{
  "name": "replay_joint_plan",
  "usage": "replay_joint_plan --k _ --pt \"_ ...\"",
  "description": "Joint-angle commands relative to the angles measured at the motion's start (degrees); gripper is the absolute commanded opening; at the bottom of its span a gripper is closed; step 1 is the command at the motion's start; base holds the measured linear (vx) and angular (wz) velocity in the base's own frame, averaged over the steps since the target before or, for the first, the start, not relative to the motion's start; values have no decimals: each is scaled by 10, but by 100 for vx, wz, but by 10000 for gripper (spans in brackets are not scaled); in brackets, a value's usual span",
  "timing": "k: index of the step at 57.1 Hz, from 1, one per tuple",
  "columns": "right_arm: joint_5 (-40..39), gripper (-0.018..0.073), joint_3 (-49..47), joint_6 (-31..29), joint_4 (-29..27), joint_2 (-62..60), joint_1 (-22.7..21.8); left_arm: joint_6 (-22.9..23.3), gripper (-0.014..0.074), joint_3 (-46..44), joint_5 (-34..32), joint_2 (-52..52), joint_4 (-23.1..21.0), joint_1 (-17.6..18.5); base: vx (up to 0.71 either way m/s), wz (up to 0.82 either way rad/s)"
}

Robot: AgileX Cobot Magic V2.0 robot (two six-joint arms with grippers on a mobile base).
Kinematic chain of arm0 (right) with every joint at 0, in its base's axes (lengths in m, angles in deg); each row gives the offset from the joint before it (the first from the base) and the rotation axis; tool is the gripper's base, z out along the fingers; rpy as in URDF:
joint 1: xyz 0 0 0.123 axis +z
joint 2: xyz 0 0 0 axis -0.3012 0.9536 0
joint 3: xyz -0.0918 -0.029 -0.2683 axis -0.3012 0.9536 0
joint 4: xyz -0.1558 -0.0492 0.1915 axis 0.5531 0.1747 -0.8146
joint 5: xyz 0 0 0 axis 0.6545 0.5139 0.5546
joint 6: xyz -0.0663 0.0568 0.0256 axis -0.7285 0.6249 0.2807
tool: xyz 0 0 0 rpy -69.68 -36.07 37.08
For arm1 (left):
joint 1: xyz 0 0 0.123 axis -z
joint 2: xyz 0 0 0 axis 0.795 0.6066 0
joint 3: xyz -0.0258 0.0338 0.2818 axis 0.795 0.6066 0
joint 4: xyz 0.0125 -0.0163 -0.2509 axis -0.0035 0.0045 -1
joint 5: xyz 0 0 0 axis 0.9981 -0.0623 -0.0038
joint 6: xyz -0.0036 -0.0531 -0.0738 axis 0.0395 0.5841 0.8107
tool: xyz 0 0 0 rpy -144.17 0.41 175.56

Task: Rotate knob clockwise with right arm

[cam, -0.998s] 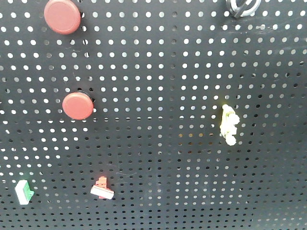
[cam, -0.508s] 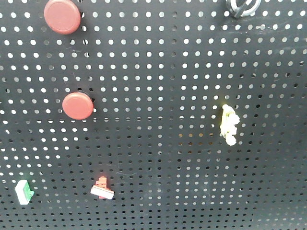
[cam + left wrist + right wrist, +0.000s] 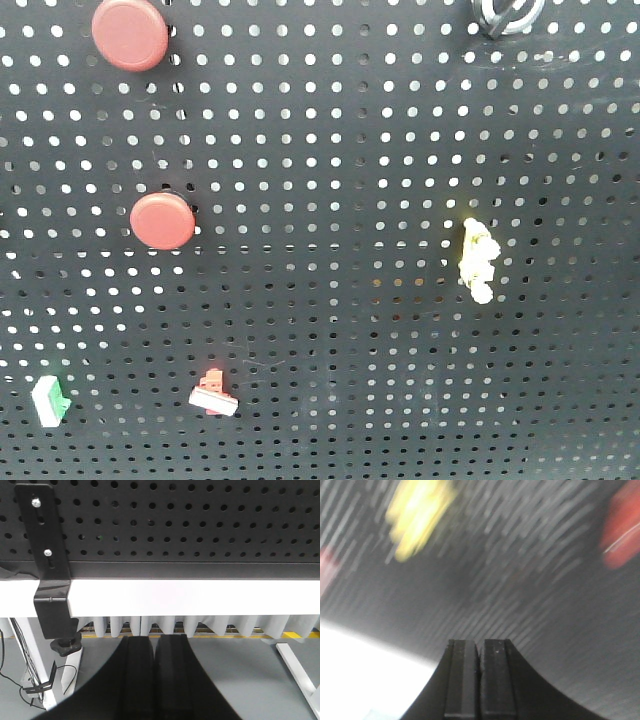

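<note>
Small round knob with a shiny silver metal ring and dark centre bar (image 3: 507, 14): mounted at the top right edge of the black perforated metal panel (image 3: 330, 180), cut off by the frame in the front view; only its lower part shows. It appears in neither wrist view.

Yellow lumpy toggle (image 3: 478, 261): on the panel below the knob, well apart from it. The right wrist view shows it as a blurred yellow smear (image 3: 419, 514) at upper left.

2 flat round red buttons: 1 at top left (image 3: 130, 32), 1 lower (image 3: 162, 220), both on the left half of the panel. A blurred red patch (image 3: 623, 527) at the right edge of the right wrist view cannot be told apart as a particular item.

Small red-and-white switch (image 3: 213, 394) and small green-and-white switch (image 3: 49, 400): along the panel's lower left.

Right gripper (image 3: 480, 680): black fingers pressed together, nothing between them, apart from the panel; the whole view is motion-blurred.

Left gripper (image 3: 155, 675): black fingers pressed together, empty, below the white table edge (image 3: 190, 597). Only this view shows the black metal bracket (image 3: 49, 565) clamped at the table's left.
</note>
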Motion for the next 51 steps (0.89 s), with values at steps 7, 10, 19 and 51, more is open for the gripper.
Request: replay_joint_plan --k 7,10,19,51 --pt "-328 -12 164 -256 -262 8 -69 3 -6 6 -43 -6 -4 -1 0 0" --pt "-420 -12 213 -270 -320 8 -99 3 -6 6 -43 -6 -4 -1 0 0" --pt "-519 -12 317 -218 -332 -21 -202 3 -6 6 -43 -6 -4 -1 0 0" --pt "-319 -12 379 -204 -158 -311 -405 3 -6 6 -43 -6 -4 -1 0 0"
